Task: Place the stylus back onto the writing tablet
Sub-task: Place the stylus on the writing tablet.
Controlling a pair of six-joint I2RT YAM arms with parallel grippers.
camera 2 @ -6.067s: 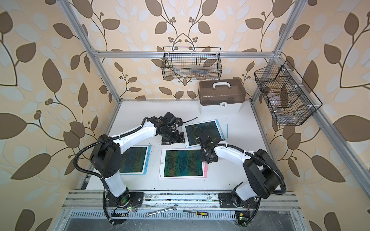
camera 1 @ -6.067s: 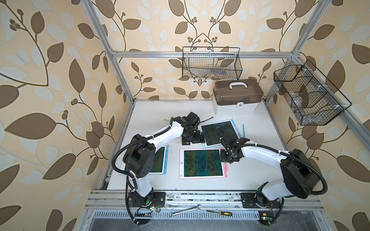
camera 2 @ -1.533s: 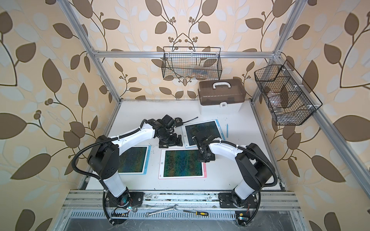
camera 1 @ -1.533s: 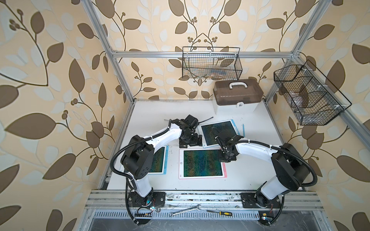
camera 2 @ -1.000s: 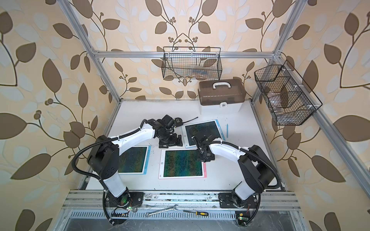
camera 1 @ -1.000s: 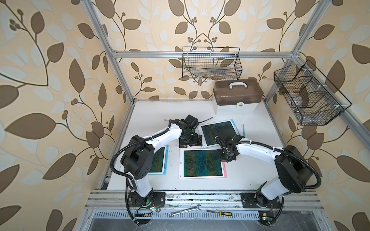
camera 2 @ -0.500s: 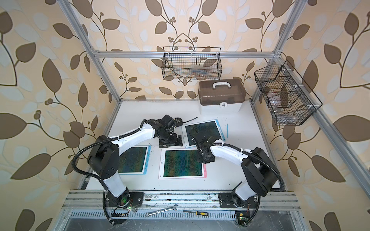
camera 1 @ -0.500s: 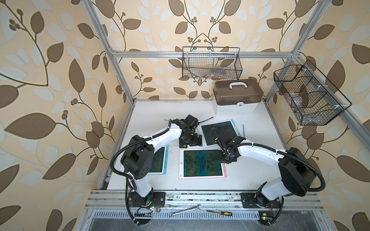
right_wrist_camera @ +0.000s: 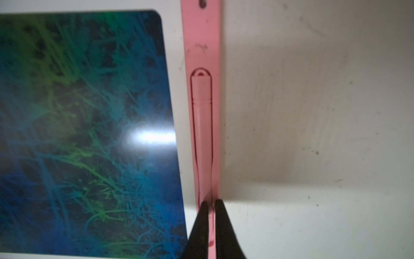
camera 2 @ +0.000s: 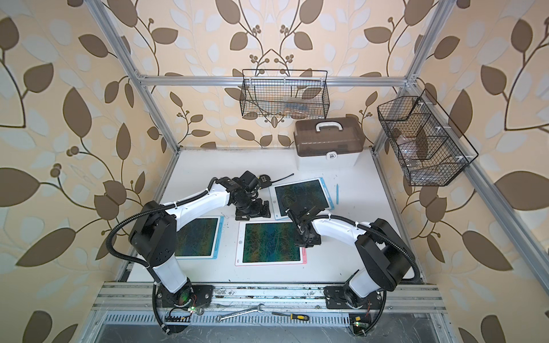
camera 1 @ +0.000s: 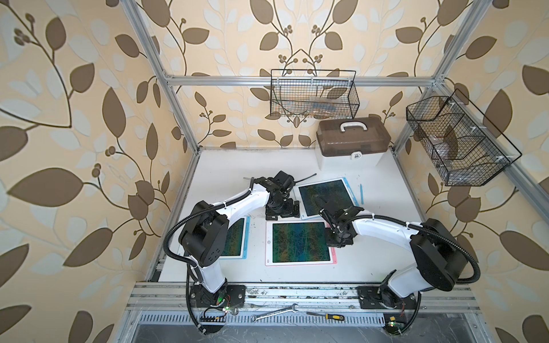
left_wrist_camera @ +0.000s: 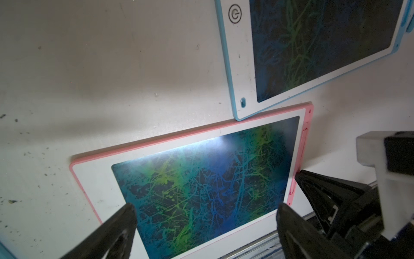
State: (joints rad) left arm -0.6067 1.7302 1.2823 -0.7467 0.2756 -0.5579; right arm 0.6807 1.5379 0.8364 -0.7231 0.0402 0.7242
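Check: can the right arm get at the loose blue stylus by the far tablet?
Probably yes, once free. The blue stylus lies on bare table beside the blue tablet, nothing over it. But the right pincer is pinched on the pink stylus in its slot, so it must let go first.

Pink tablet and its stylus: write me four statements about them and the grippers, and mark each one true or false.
1. The pink stylus lies in the slot along the pink tablet edge. True.
2. The right gripper is wide open above the screen. False: its jaws are nearly shut around the stylus's thin end, at the tablet's edge.
3. The left gripper is open and holds nothing. True.
4. A blue stylus lies on the pink tablet's screen. False: it lies on the table, beside the blue tablet nearest the back.
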